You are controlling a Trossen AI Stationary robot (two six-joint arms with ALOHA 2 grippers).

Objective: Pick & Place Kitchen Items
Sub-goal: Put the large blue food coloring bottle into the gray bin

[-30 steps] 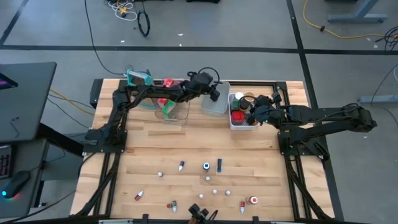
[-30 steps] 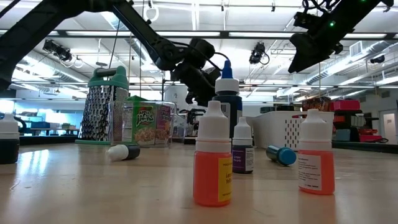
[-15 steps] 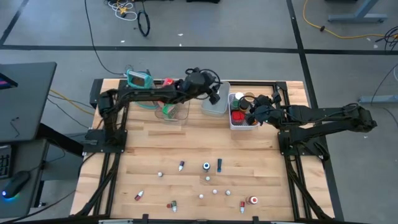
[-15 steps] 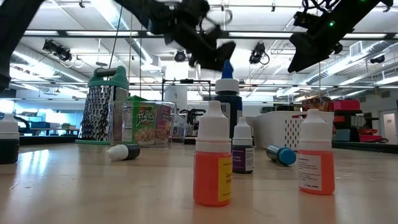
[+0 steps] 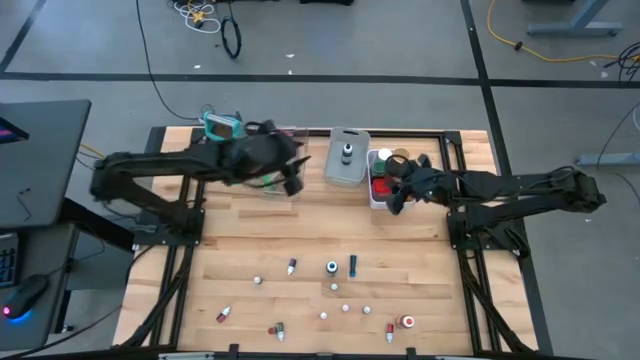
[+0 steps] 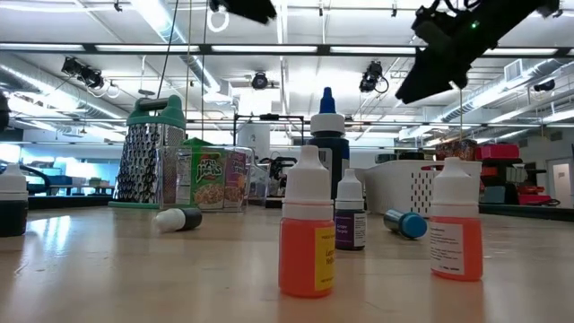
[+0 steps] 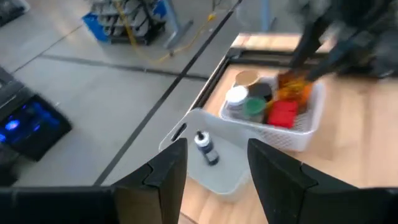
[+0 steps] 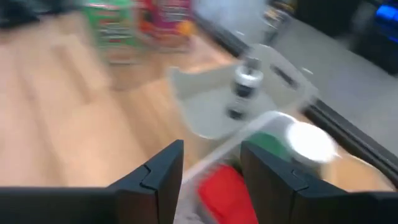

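Inside the grey bin point(image 5: 335, 174), at the table's far edge, lies a small dark bottle point(image 5: 347, 153), on its side on the bin floor and touching nothing else; shows plainly between the fingers in the left wrist view point(image 7: 205, 147). Was not there half a second ago, when the left arm stood directly over that bin. Looks like a finished drop.

Has since pulled the left gripper point(image 5: 292, 182) back toward its own side, now above the clear bin point(image 5: 262, 186) that holds the packets. Jaws moderately apart, nothing between them point(image 7: 216, 148).

Just beside the grey bin, white basket point(image 5: 378, 204) already carrying a red box point(image 7: 283, 114) and lidded jars. Over its near edge hangs the right gripper point(image 5: 392, 200), shifted only slightly in the last second, jaws likewise parted and probably empty, though its own view is smeared point(image 8: 211, 150).

Toward the front of the table point(image 5: 240, 250), well apart from both arms, many little bottles point(image 5: 331, 267) lie scattered or stand upright.

Means one item more sorted and plenty left; next reach likely back to that front cluster, with either arm free for it.
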